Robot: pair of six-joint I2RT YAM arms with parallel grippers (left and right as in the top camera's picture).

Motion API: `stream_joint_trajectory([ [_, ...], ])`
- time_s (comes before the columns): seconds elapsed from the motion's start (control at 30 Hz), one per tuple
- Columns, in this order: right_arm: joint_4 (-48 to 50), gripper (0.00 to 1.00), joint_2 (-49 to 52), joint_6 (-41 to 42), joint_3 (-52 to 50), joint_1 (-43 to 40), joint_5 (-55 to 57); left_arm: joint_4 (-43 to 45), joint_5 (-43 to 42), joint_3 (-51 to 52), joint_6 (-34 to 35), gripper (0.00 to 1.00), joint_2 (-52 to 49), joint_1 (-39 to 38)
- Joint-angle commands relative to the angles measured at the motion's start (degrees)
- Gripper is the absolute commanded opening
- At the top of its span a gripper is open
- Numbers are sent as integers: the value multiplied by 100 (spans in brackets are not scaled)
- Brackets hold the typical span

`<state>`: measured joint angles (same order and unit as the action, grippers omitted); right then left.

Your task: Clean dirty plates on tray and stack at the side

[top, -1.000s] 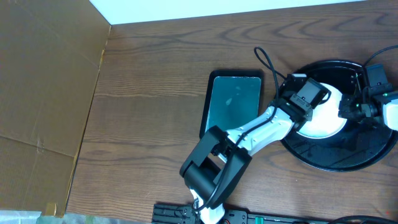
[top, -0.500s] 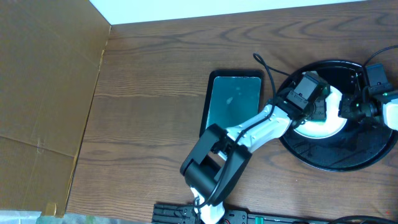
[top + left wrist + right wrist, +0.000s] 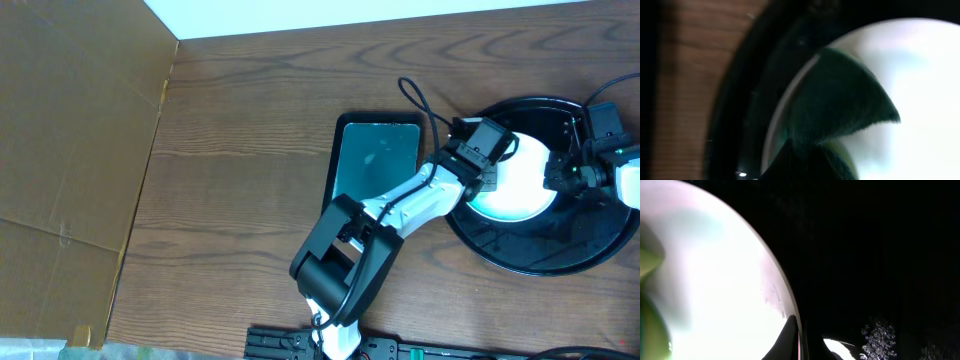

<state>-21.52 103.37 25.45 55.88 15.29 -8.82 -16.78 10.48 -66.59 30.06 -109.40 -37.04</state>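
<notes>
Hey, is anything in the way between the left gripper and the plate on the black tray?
Only the green pad that the left gripper appears to hold lies against the plate; nothing else visible stands between them.

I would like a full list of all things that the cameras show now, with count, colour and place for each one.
plate: one visible, white, on the round tray
round tray: one, glossy black, right side of the table
rectangular tray: one, dark teal, mid-table, left of the round tray
cloth: one, dark green, on the plate
cardboard sheet: one, brown, left side
cables: at least two, black, one looped near the rectangular tray, another at the right arm by the round tray
table: one, brown wood
left end effector: one, black, over the plate's left edge, holding the cloth
right end effector: one, black, gripping the plate's right rim
</notes>
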Motion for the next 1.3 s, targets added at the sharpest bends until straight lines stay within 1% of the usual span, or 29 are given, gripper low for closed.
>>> stream_joint_trajectory([
  [0.0,-107,1,293,17,-103,48,190,-70,774,61,-190,7,343,254],
  [0.17,-98,1,264,-35,-85,46,197,107,-120,61,-192,7,1132,264],
  [0.3,-170,1,24,-190,-13,48,190,50,-127,61,-197,7,1766,313],
  [0.43,-382,1,-348,-459,105,52,313,-245,-118,63,-197,7,2004,599],
  [0.63,-754,1,-1110,-645,190,109,1484,-1003,-83,186,-197,7,1952,1530],
  [0.77,-739,1,-1488,-896,192,175,2065,-1147,-140,446,-195,7,1851,2218],
  [0.87,-704,1,-1718,-1119,192,271,2415,-1143,-415,662,-197,7,1779,2535],
  [1.07,-459,1,-1950,-1947,195,564,3274,-1088,-514,800,-199,7,1416,2699],
  [1.27,-79,1,-1952,-2992,195,1040,4811,-859,-492,802,-197,7,949,2702],
])
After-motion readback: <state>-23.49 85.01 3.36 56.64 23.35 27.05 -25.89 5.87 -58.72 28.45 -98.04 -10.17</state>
